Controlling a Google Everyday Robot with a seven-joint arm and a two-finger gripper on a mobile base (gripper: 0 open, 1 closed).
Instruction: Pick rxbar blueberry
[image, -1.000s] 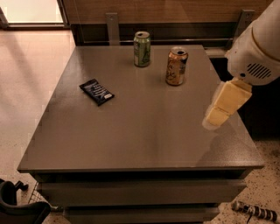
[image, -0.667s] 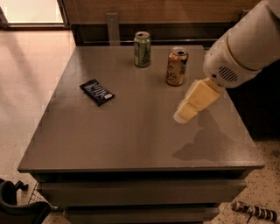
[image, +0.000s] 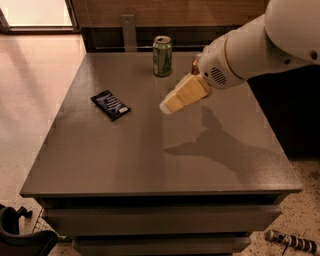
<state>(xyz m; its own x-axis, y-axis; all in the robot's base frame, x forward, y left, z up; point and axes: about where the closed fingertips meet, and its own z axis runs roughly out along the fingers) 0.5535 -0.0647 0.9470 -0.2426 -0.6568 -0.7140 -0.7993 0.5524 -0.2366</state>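
Observation:
The rxbar blueberry (image: 110, 104) is a flat dark navy wrapper with faint white lettering, lying on the grey table (image: 150, 160) at its left-middle. My gripper (image: 170, 105) hangs above the table's middle, on a white arm reaching in from the upper right. It is to the right of the bar and apart from it, holding nothing that I can see.
A green can (image: 162, 56) stands upright at the back of the table. The orange-gold can (image: 195, 64) is almost wholly hidden behind the arm. The arm's shadow falls on the table's right half. Dark furniture lines the back and right.
The arm has swung left from the table's right edge toward the middle, bringing the gripper closer to the bar and covering the orange-gold can.

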